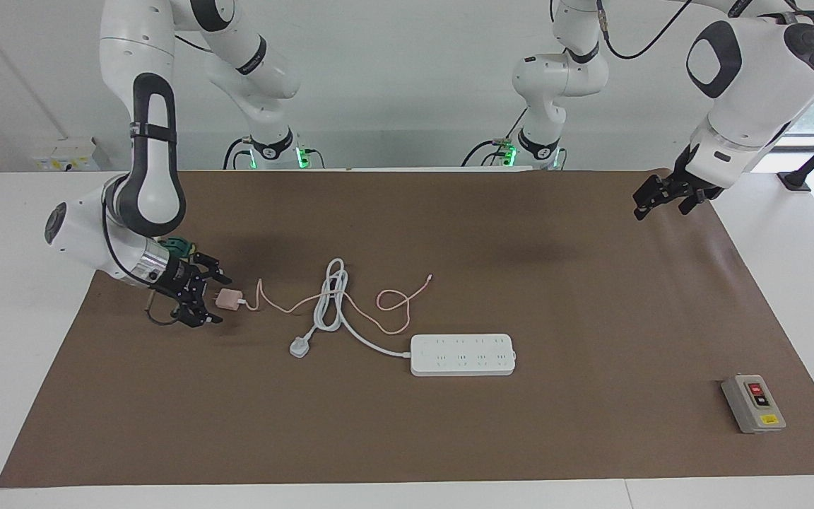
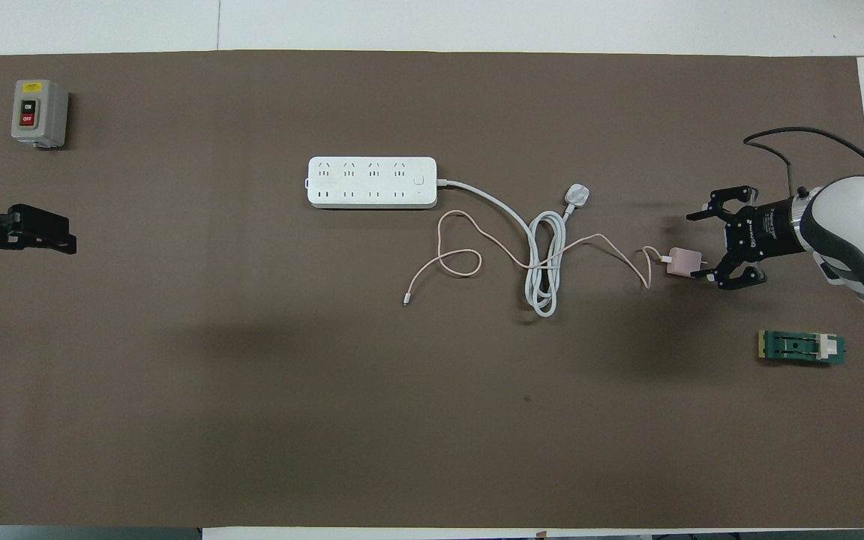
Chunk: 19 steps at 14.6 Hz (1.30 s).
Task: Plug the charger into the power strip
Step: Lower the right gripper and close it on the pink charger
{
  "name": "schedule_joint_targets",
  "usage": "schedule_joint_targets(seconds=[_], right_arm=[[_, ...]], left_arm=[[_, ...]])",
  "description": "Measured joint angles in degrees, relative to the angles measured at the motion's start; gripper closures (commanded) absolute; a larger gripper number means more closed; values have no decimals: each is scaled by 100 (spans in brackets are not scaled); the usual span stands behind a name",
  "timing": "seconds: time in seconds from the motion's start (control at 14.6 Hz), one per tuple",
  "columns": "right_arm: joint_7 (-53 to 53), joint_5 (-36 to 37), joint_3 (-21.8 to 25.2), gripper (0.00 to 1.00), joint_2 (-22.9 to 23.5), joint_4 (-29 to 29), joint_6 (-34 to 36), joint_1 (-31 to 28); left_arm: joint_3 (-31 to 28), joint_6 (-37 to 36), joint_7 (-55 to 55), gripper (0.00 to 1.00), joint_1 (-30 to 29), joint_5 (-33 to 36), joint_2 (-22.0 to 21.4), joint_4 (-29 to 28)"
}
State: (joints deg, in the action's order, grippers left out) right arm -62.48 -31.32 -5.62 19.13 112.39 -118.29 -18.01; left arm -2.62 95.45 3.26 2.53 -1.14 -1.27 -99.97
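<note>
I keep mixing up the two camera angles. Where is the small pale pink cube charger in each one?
Facing view: small pale pink cube charger, left of centre, at the right gripper.
Overhead view: charger, far right, at the same gripper.
Shared landmark: long white power strip.

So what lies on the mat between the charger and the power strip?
Between the charger and the power strip lie the charger's looped pink cable and the strip's coiled grey-white cord with its plug; the overhead view shows this best.
</note>
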Motion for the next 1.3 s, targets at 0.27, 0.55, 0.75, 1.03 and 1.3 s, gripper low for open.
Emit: schedule_joint_targets(seconds=[0.27,0.55,0.75,1.03,1.3], right_arm=[[200,-194,0,0,-65,188,0,-44],[334,-211,1,0,-114,335,-31,-44],[398,-212,2,0,-133,466,-261,-55],[421,-278,2,0,-139,547,-407,-58],[537,-364,2,1,-143,691,-588,-59]], left_arm=[[0,0,0,0,0,0,0,0],[0,0,0,0,0,0,0,0],[0,0,0,0,0,0,0,0],[0,0,0,0,0,0,0,0],[0,0,0,0,0,0,0,0]])
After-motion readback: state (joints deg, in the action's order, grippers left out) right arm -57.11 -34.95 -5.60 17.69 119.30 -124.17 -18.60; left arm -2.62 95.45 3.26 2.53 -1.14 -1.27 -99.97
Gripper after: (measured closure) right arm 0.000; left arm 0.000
